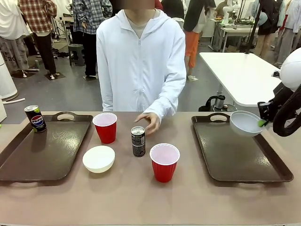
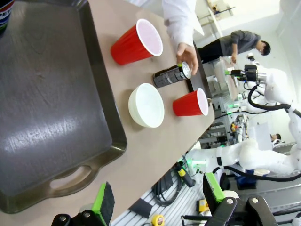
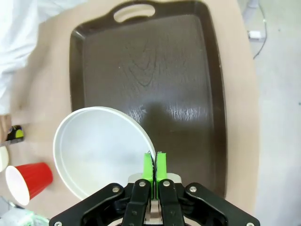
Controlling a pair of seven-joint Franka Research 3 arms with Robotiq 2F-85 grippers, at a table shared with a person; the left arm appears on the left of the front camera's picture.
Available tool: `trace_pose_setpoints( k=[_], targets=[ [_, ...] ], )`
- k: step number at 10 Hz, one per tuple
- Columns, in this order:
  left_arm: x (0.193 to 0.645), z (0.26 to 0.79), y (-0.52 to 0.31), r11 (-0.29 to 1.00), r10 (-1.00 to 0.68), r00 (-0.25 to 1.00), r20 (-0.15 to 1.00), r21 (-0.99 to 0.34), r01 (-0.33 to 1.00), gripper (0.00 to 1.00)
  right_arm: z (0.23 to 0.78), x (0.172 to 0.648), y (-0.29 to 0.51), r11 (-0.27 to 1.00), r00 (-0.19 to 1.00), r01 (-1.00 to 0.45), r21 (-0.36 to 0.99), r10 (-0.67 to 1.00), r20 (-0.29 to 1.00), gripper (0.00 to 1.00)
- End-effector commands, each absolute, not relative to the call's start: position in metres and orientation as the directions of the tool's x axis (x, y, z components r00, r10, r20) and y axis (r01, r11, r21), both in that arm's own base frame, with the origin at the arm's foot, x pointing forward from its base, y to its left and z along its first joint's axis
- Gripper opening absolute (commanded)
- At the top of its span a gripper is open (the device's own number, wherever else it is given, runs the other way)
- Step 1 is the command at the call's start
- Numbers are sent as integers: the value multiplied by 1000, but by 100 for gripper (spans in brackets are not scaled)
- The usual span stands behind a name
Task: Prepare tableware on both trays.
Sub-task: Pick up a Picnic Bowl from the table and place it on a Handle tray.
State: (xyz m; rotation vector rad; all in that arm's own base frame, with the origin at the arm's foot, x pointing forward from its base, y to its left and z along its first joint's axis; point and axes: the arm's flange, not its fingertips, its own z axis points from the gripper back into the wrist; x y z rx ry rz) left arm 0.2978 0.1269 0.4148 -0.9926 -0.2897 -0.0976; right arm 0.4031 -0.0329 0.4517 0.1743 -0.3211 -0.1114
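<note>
The right gripper (image 3: 154, 165) is pinched tight on the rim of an empty pale bowl (image 3: 96, 148), held above the right tray (image 1: 235, 162). The left gripper (image 2: 158, 194) gapes wide off the near side of the left tray (image 1: 44, 150), holding nothing; that tray carries one can (image 1: 35, 118). On the table (image 1: 141, 197) between the trays stand a second can (image 1: 138, 141), seemingly touched by the person's hand (image 1: 149, 121), two cups, a red cup (image 1: 105, 127) and another (image 1: 164, 162), and one cream bowl (image 1: 99, 158).

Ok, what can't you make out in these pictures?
Left wrist view: the Pepsi can is cut by the top-left corner.
Right wrist view: the right gripper hides the near rim of the grey-white bowl.
Front view: print on the middle can is too small to read.
</note>
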Motion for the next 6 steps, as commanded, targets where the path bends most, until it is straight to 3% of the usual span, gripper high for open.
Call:
trace_pose_setpoints(
  k=[1,6],
  targets=[
    [297,415,128,538,60,957,284,-817,209,100,459,394,-34,977,949,80,200,-136,286,0],
    [297,415,128,538,60,957,284,-817,209,100,437,415,-20,989,948,69,129,-105,299,3]
  ],
)
